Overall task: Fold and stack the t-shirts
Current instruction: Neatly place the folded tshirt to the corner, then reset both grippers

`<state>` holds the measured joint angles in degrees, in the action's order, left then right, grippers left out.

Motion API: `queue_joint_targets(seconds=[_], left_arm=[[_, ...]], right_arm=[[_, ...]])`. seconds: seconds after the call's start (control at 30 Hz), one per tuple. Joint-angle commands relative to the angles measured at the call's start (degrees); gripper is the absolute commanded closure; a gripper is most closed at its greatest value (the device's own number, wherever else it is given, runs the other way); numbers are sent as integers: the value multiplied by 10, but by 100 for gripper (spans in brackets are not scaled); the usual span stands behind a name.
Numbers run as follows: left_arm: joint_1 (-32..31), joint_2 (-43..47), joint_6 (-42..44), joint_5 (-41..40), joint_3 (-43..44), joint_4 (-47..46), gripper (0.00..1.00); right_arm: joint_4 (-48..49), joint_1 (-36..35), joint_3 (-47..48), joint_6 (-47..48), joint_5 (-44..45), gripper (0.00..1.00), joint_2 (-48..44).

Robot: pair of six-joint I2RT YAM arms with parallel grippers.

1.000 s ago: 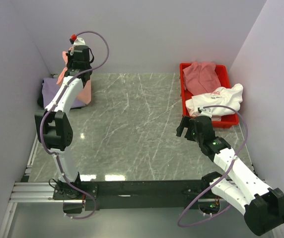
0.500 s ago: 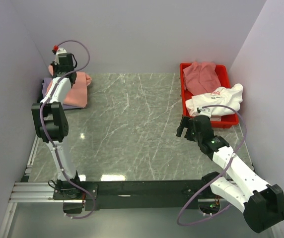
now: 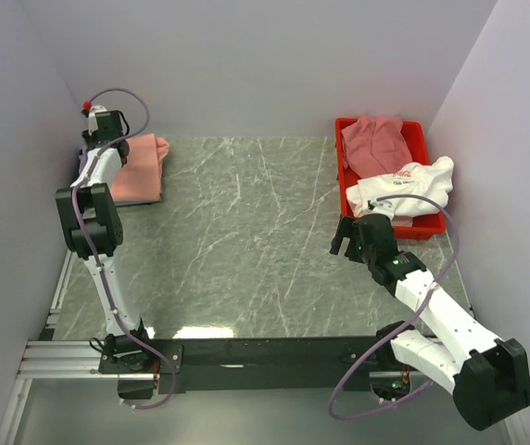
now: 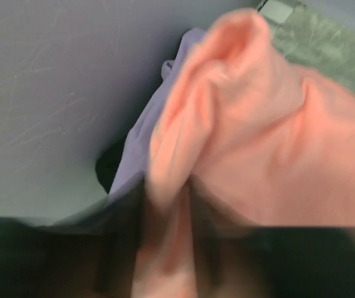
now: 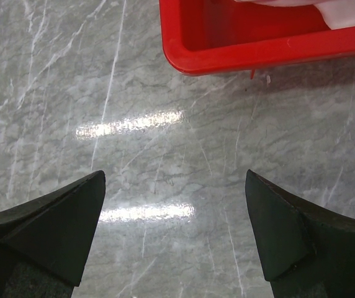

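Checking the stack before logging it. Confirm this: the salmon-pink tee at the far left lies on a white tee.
Wrong. The salmon-pink tee at the far left lies on a lavender tee, not white; the left wrist view shows it.

Salmon-pink tee [image 3: 140, 167] folded atop lavender tee [image 4: 135, 148], dusty-rose tee [image 3: 376, 144], white tee [image 3: 406, 185] crumpled right

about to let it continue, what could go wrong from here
The salmon t-shirt sits between the fingers of the left gripper; lifting away before it frees could pull the fold open or drag it off the lavender t-shirt.
The white t-shirt drapes over the red bin; the open right gripper might snag its rim.
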<state>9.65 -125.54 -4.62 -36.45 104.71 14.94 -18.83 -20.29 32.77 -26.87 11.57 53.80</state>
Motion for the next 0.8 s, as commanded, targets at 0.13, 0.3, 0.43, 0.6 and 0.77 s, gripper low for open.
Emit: queue_joint_targets(seconds=[0.13,0.3,0.43,0.6,0.77], left_arm=[[20,26,-56,16,51,24,1],[20,82,-86,40,57,42,0],[20,136,-122,129,48,53,0],[13,216,-151,212,-10,8,1],[-14,266,-219,234,-17,60,0]], right_arm=[[1,5,28,8,17,1,0],[5,4,25,7,13,1,-16],[6,4,23,6,4,1,-23],[11,4,19,6,-9,0,-38],[13,5,21,0,-23,0,-50]])
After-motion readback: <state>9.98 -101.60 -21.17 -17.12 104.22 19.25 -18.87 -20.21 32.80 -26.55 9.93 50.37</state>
